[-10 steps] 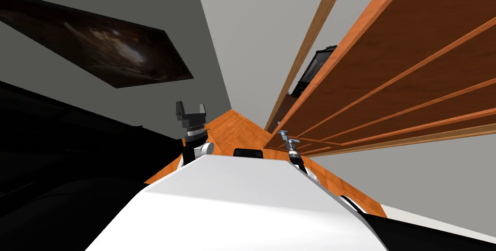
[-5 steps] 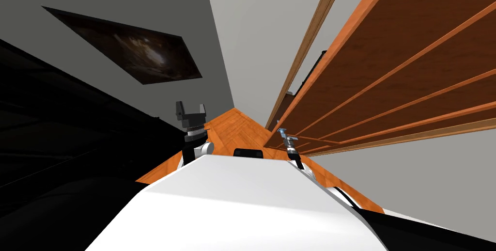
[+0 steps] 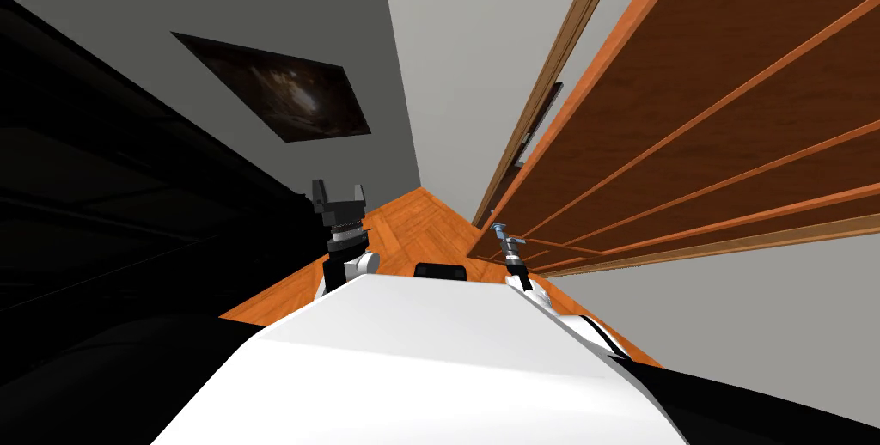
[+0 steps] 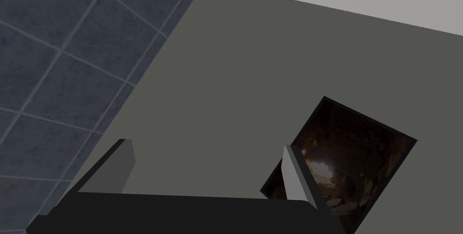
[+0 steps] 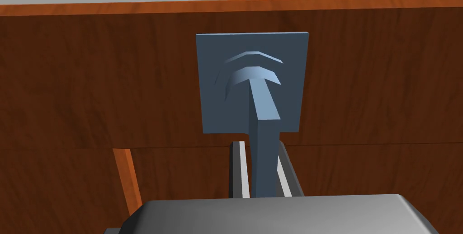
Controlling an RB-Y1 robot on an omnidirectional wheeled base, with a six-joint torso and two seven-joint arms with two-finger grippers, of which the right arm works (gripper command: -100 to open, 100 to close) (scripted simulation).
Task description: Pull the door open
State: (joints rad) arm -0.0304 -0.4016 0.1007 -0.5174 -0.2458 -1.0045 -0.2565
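— What's the right gripper (image 5: pixel 261 144) doing?
— Its two fingers (image 5: pixel 243 168) are clamped on the blue-grey lever handle (image 5: pixel 263 109), one on each side, close to the lever's free end.
— And the handle?
— It comes out of a square plate (image 5: pixel 212 105) of the same colour, fixed on the dark brown wooden door (image 5: pixel 90 86).
— Where's the door from the robot?
— On its right, its orange edge standing off the door frame (image 3: pixel 563 53), above a wooden floor (image 3: pixel 412 221).
— The left gripper (image 4: pixel 208 154)?
— Raised on the robot's left, fingers wide apart.
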